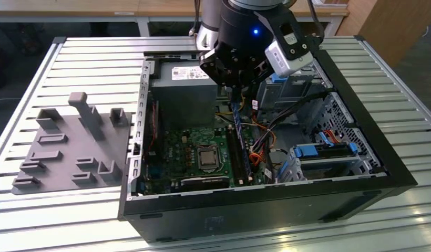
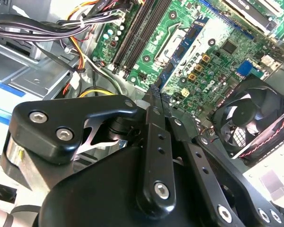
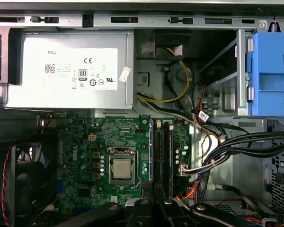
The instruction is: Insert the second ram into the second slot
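Gripper, exterior view: gripper (image 1: 234, 94) closed on the second ram (image 1: 236, 116), a blue stick hanging just beneath it, above the slots (image 1: 240, 153) and clear of them.
Second wrist view: gripper (image 2: 154, 97) drawn together; slots (image 2: 137, 33) lie beyond, apart.
First wrist view: gripper (image 3: 154, 189) in line with the black slots (image 3: 162, 151).

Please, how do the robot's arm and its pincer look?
The arm is silver-grey above a round black wrist with a small blue light. A white-grey camera box is fixed at its side. The pincer is matt black, built of flat jointed bars with silver screw heads.
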Available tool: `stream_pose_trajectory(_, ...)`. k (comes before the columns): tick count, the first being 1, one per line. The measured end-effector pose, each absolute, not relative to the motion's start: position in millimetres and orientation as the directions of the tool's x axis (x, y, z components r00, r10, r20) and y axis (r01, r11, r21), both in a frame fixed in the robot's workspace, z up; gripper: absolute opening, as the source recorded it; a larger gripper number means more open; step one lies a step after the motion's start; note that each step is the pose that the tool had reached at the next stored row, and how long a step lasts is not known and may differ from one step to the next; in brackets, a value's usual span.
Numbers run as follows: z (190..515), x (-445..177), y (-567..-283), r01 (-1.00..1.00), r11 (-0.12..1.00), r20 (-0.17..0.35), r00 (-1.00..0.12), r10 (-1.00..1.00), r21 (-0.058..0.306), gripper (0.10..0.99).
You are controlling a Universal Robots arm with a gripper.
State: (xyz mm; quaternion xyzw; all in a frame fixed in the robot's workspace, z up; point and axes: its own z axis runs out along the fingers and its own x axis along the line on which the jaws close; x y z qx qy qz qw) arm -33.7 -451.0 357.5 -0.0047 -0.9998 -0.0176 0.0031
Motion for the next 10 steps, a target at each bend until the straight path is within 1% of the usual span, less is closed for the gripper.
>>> stream_pose_trajectory(10, 355.0, -33.7, -451.0, 0.010, 0.999, 0.006, -1.000, 0.009, 0.035, 0.114)
